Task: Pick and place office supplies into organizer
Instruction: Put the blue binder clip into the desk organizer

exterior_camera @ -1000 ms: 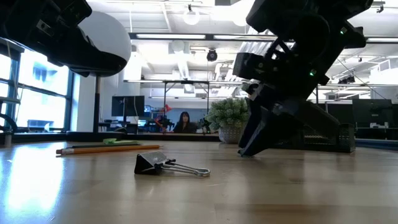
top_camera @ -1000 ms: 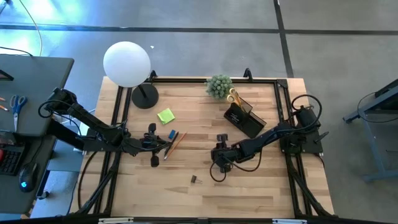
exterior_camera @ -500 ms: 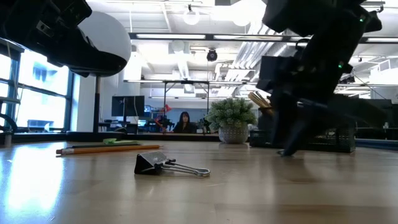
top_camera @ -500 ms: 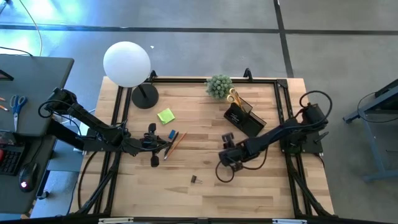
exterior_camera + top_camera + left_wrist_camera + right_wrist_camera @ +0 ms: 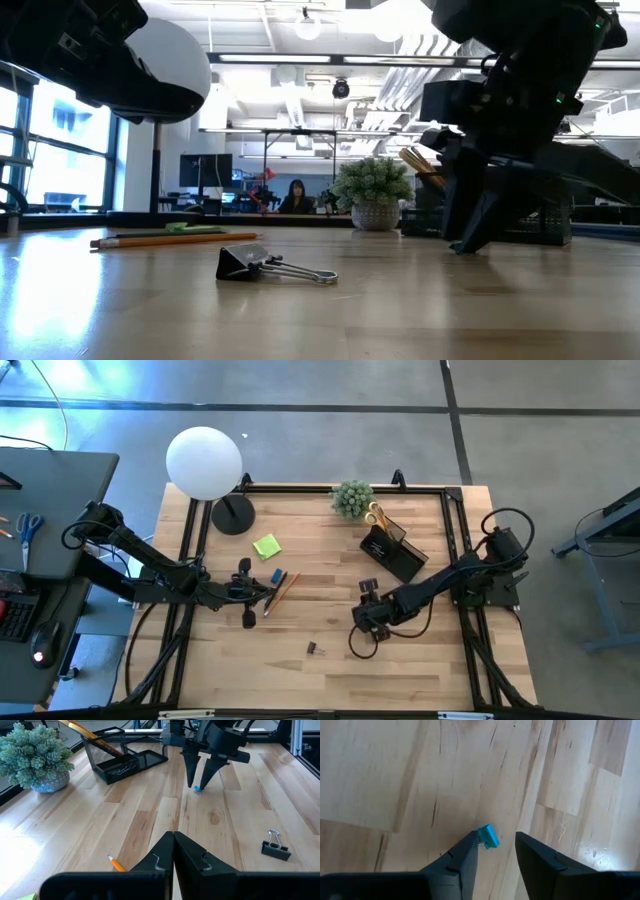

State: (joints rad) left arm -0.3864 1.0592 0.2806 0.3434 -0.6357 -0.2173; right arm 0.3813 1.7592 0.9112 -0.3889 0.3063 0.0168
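My right gripper [image 5: 362,618] stands open over the table's middle right, fingers pointing down at the wood. A tiny blue piece [image 5: 488,836] lies on the table between its fingertips, close to one finger; it also shows in the left wrist view [image 5: 198,788]. The black organizer [image 5: 392,552] stands behind it, with yellow-handled scissors [image 5: 375,515] upright in it. My left gripper [image 5: 250,596] is shut and empty at the centre left, beside the orange and dark pencils [image 5: 281,587]. A lime sticky pad [image 5: 266,546], a blue block [image 5: 277,575] and a binder clip [image 5: 312,648] lie on the table. My right gripper comes down from above with a finger on either side of the tiny blue piece [image 5: 490,840], which lies on the table. The piece sits right at one fingertip [image 5: 470,845]; whether that finger touches it, I cannot tell.
A round black lamp base [image 5: 232,515] with a white globe [image 5: 204,462] stands at the far left, and a green potted plant [image 5: 352,498] at the far middle. Bare wood lies along the near edge around the binder clip [image 5: 245,263].
My right gripper has gone toward the table's right edge and a little toward the near edge, and is still at a slant, low over the wood.
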